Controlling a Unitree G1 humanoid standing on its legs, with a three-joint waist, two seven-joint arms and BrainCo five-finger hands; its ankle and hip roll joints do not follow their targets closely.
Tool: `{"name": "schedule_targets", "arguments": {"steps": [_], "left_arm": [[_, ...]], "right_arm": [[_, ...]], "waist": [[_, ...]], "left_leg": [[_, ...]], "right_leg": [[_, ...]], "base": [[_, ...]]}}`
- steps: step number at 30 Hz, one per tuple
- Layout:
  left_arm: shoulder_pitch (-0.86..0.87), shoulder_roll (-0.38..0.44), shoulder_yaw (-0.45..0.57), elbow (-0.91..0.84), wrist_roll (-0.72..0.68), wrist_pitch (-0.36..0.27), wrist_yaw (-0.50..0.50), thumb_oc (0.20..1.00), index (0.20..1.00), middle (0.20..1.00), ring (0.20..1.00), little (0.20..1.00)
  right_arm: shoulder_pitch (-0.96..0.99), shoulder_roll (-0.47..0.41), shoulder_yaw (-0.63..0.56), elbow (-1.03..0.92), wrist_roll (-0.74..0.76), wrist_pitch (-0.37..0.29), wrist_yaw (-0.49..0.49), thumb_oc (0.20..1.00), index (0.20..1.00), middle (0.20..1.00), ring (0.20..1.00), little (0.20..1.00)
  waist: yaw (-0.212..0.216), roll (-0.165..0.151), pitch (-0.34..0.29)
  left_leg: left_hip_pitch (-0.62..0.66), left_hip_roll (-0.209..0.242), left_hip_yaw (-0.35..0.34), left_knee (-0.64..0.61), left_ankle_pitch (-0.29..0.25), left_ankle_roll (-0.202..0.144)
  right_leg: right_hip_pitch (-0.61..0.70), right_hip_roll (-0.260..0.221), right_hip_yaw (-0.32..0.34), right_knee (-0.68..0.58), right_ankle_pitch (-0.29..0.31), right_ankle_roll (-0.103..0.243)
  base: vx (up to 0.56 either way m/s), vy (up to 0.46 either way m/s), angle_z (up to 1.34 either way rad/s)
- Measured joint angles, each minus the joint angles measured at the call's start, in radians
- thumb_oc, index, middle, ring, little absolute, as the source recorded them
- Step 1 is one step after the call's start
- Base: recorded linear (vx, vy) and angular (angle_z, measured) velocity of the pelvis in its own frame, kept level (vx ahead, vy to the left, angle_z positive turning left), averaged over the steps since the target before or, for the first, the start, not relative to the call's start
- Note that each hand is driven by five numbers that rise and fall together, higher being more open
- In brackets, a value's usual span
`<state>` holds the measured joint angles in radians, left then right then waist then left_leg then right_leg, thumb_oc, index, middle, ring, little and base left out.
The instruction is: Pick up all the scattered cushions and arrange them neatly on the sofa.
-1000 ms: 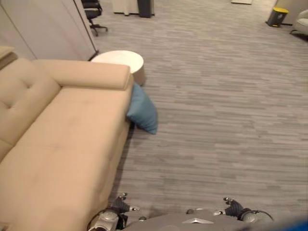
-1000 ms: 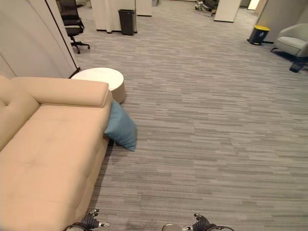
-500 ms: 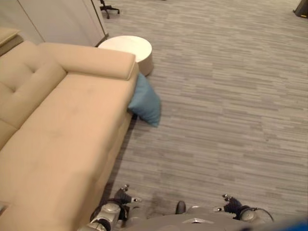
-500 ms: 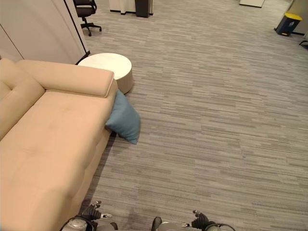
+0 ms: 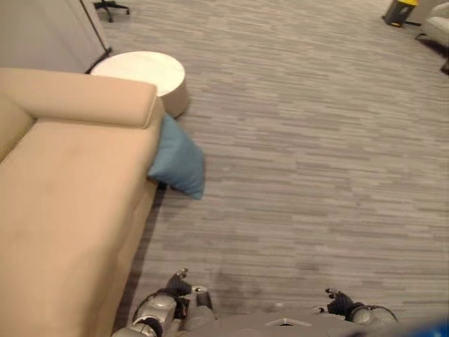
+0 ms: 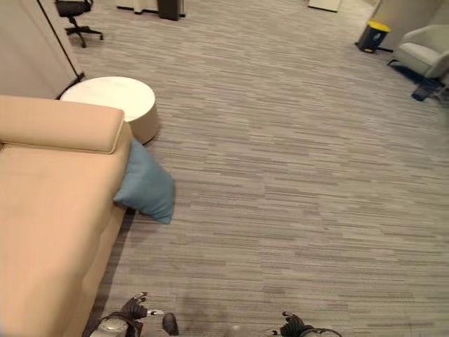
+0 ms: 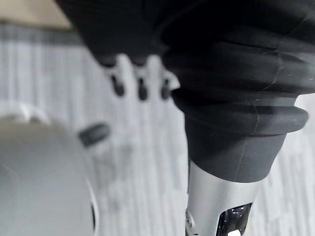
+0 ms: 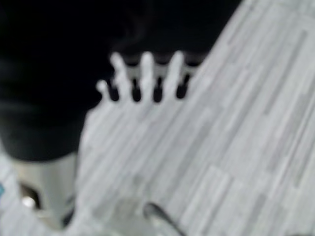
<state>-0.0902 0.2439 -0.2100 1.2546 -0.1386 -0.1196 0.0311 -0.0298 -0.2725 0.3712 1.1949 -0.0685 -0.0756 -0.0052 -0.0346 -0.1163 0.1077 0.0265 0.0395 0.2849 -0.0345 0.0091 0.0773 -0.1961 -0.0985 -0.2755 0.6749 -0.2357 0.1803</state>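
Note:
A blue cushion (image 5: 178,161) leans on the floor against the end of the beige sofa (image 5: 63,189), just below its armrest; the cushion (image 6: 146,185) also appears in the right eye view. My left hand (image 5: 178,286) hangs low near the sofa's front corner, fingers relaxed and empty. My right hand (image 5: 338,302) hangs low on the other side over the carpet, fingers straight and empty. In the wrist views each hand's fingers (image 7: 140,86) (image 8: 146,73) point down at the grey carpet, holding nothing. Both hands are well short of the cushion.
A round white side table (image 5: 143,74) stands beyond the sofa's armrest. A grey partition wall (image 6: 31,42) and an office chair (image 6: 74,14) are at the far left. A yellow-lidded bin (image 6: 373,35) and a pale armchair (image 6: 426,56) stand far right. Grey carpet stretches to the right.
The camera has swung right, so sofa, cushion and table sit further left in view. Both hands stay low and empty.

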Motion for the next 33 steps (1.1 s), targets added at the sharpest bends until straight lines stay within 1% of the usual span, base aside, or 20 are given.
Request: {"name": "schedule_targets", "arguments": {"steps": [2,4,6,10,11,12,13,14,17,18,19,20,22,24,25,26,29,30,32,33], "left_arm": [[0.017,0.012,0.002,-0.002,-0.004,0.001,0.001,1.0,1.0,1.0,1.0,1.0],[0.019,0.02,0.006,-0.004,-0.004,0.001,0.002,1.0,1.0,1.0,1.0,1.0],[0.028,0.015,0.006,-0.003,-0.004,0.002,0.005,1.0,1.0,1.0,1.0,1.0],[0.025,-0.011,0.017,0.014,-0.003,0.004,0.01,1.0,1.0,1.0,1.0,1.0],[0.027,-0.013,0.021,0.023,-0.003,0.004,0.011,1.0,1.0,1.0,1.0,1.0],[0.031,-0.018,0.021,0.025,-0.002,0.004,0.011,1.0,1.0,1.0,1.0,1.0],[0.035,-0.032,0.022,0.025,-0.002,0.003,0.011,1.0,1.0,1.0,1.0,1.0],[0.04,-0.045,0.021,0.025,-0.002,0.002,0.01,1.0,1.0,1.0,1.0,1.0],[-0.003,-0.041,0.017,0.025,-0.004,-0.003,0.01,1.0,1.0,1.0,1.0,1.0],[-0.018,-0.037,0.017,0.024,-0.005,-0.003,0.011,1.0,1.0,1.0,1.0,1.0],[-0.015,-0.036,0.019,0.023,-0.011,-0.004,0.01,1.0,1.0,1.0,1.0,1.0],[-0.02,-0.03,0.023,0.016,-0.029,-0.007,0.01,1.0,1.0,1.0,1.0,1.0],[-0.028,-0.028,0.024,0.022,-0.038,-0.005,0.011,1.0,1.0,1.0,1.0,1.0],[-0.025,-0.022,0.024,0.003,-0.038,-0.006,0.012,1.0,1.0,1.0,1.0,1.0],[-0.025,-0.022,0.025,0.001,-0.041,-0.006,0.011,1.0,1.0,1.0,1.0,1.0],[-0.008,-0.021,0.023,-0.008,-0.041,-0.006,0.011,1.0,1.0,1.0,1.0,1.0],[-0.001,-0.018,0.045,-0.014,-0.036,-0.004,0.012,1.0,1.0,1.0,1.0,1.0],[0.017,-0.02,0.045,-0.013,-0.035,-0.003,0.01,1.0,1.0,1.0,1.0,1.0],[0.018,-0.015,0.043,0.0,-0.036,-0.001,0.011,1.0,1.0,1.0,1.0,1.0],[0.018,-0.01,0.042,0.0,-0.036,-0.001,0.012,1.0,1.0,1.0,1.0,1.0]], "right_arm": [[-0.016,0.002,-0.003,-0.026,-0.004,-0.011,0.0,1.0,1.0,1.0,1.0,1.0],[-0.021,0.009,-0.003,-0.042,-0.004,-0.015,0.001,1.0,1.0,1.0,1.0,1.0],[-0.04,0.008,-0.002,-0.046,-0.004,-0.015,0.001,1.0,1.0,1.0,1.0,1.0],[-0.055,0.008,-0.004,-0.063,-0.004,-0.014,0.002,1.0,1.0,1.0,1.0,1.0],[-0.051,0.01,-0.005,-0.073,-0.004,-0.014,0.002,1.0,1.0,1.0,1.0,1.0],[-0.045,0.009,-0.007,-0.073,-0.003,-0.014,0.001,1.0,1.0,1.0,1.0,1.0],[-0.039,0.003,-0.01,-0.073,-0.003,-0.014,0.001,1.0,1.0,1.0,1.0,1.0],[-0.039,0.001,-0.007,-0.071,-0.005,-0.01,0.003,1.0,1.0,1.0,1.0,1.0],[-0.032,-0.004,-0.012,-0.079,-0.006,-0.014,0.004,1.0,1.0,1.0,1.0,1.0],[-0.033,-0.006,-0.011,-0.079,-0.006,-0.015,0.001,1.0,1.0,1.0,1.0,1.0],[-0.034,-0.004,-0.001,-0.077,-0.003,-0.016,-0.001,1.0,1.0,1.0,1.0,1.0],[-0.047,-0.012,0.016,-0.058,-0.002,-0.016,-0.005,1.0,1.0,1.0,1.0,1.0],[-0.053,-0.006,0.02,-0.057,0.006,-0.015,-0.007,1.0,1.0,1.0,1.0,1.0],[-0.05,0.003,0.028,-0.043,0.006,-0.014,-0.004,1.0,1.0,1.0,1.0,1.0],[-0.045,0.006,0.031,-0.028,0.006,-0.014,-0.004,1.0,1.0,1.0,1.0,1.0],[-0.038,0.009,0.033,-0.007,0.006,-0.013,-0.006,1.0,1.0,1.0,1.0,1.0],[-0.021,0.012,0.038,0.008,0.005,-0.009,-0.005,1.0,1.0,1.0,1.0,1.0],[-0.017,0.008,0.038,0.008,0.005,-0.008,-0.006,1.0,1.0,1.0,1.0,1.0],[-0.007,0.016,0.037,0.016,0.005,-0.006,-0.005,1.0,1.0,1.0,1.0,1.0],[-0.005,0.021,0.037,0.015,0.005,-0.008,-0.004,1.0,1.0,1.0,1.0,1.0]], "waist": [[0.001,-0.005,-0.001],[0.011,-0.002,0.002],[0.018,0.011,0.008],[0.001,0.033,0.026],[-0.008,0.028,0.029],[-0.018,0.034,0.031],[-0.021,0.059,0.023],[-0.018,0.075,0.012],[-0.016,-0.009,-0.014],[-0.009,-0.038,-0.009],[0.01,-0.053,-0.009],[0.023,-0.053,-0.009],[0.021,-0.059,-0.006],[0.024,-0.057,0.002],[0.017,-0.047,0.006],[0.022,-0.023,0.002],[0.022,-0.02,-0.013],[0.027,-0.01,-0.025],[0.02,-0.006,-0.03],[0.023,-0.005,-0.03]], "left_leg": [[0.056,-0.027,-0.004,-0.019,-0.023,-0.002],[0.085,-0.028,-0.022,-0.035,-0.048,0.001],[0.106,-0.028,-0.023,-0.056,-0.063,-0.014],[0.157,-0.019,-0.037,-0.056,-0.111,-0.062],[0.189,-0.016,-0.053,-0.055,-0.121,-0.095],[0.221,0.0,-0.072,-0.054,-0.133,-0.101],[0.247,0.029,-0.08,-0.051,-0.141,-0.109],[0.244,0.068,-0.085,0.002,-0.13,-0.122],[0.035,0.099,-0.179,0.397,-0.004,-0.293],[-0.038,0.108,-0.17,0.537,0.088,-0.307],[-0.097,0.124,-0.163,0.652,0.119,-0.309],[-0.169,0.141,-0.15,0.732,0.034,-0.282],[-0.21,0.132,-0.083,0.629,-0.017,-0.255],[-0.222,0.127,-0.012,0.42,-0.02,-0.231],[-0.207,0.114,0.016,0.176,0.023,-0.199],[-0.218,0.114,0.025,0.022,0.087,-0.216],[-0.209,0.11,0.087,0.099,0.146,-0.15],[-0.186,0.094,0.079,0.107,0.146,-0.146],[-0.113,0.067,0.084,0.032,0.112,-0.059],[-0.103,0.065,0.079,0.026,0.109,-0.05]], "right_leg": [[-0.049,-0.079,0.015,0.022,0.008,0.01],[-0.079,-0.073,0.016,-0.035,0.014,0.006],[-0.109,-0.07,0.006,-0.195,0.054,-0.032],[-0.129,-0.073,0.07,-0.605,0.266,-0.011],[-0.116,-0.074,0.1,-0.632,0.306,-0.008],[-0.09,-0.063,0.101,-0.613,0.388,-0.042],[-0.07,-0.038,0.099,-0.597,0.402,-0.056],[-0.028,-0.009,0.087,-0.6,0.374,-0.092],[0.086,-0.021,0.017,-0.705,0.358,-0.125],[0.12,-0.025,0.008,-0.734,0.353,-0.15],[0.15,-0.017,0.003,-0.754,0.34,-0.184],[0.178,0.015,-0.01,-0.766,0.33,-0.208],[0.2,0.028,-0.019,-0.772,0.286,-0.215],[0.228,0.052,-0.026,-0.773,0.25,-0.206],[0.25,0.077,-0.046,-0.772,0.229,-0.203],[0.287,0.107,-0.048,-0.773,0.2,-0.175],[0.348,0.117,-0.044,-0.766,0.156,-0.18],[0.365,0.117,-0.037,-0.763,0.138,-0.162],[0.37,0.093,-0.04,-0.665,0.084,-0.104],[0.343,0.081,-0.041,-0.593,0.071,-0.09]], "base": [[0.31,0.069,0.18],[0.36,-0.001,0.2],[0.33,-0.077,0.01],[0.3,-0.069,0.13],[0.24,-0.068,0.35],[0.38,-0.131,0.41],[0.34,-0.146,0.38],[0.36,-0.276,0.63],[0.25,-0.309,0.64],[0.13,-0.157,0.32],[0.22,-0.133,0.01],[0.29,-0.095,-0.01],[0.37,-0.043,0.14],[0.27,0.052,0.09],[0.43,0.101,-0.01],[0.54,0.136,-0.02],[0.31,0.117,-0.22],[0.29,0.147,-0.22],[0.18,0.138,0.17],[0.28,0.196,0.18]]}}
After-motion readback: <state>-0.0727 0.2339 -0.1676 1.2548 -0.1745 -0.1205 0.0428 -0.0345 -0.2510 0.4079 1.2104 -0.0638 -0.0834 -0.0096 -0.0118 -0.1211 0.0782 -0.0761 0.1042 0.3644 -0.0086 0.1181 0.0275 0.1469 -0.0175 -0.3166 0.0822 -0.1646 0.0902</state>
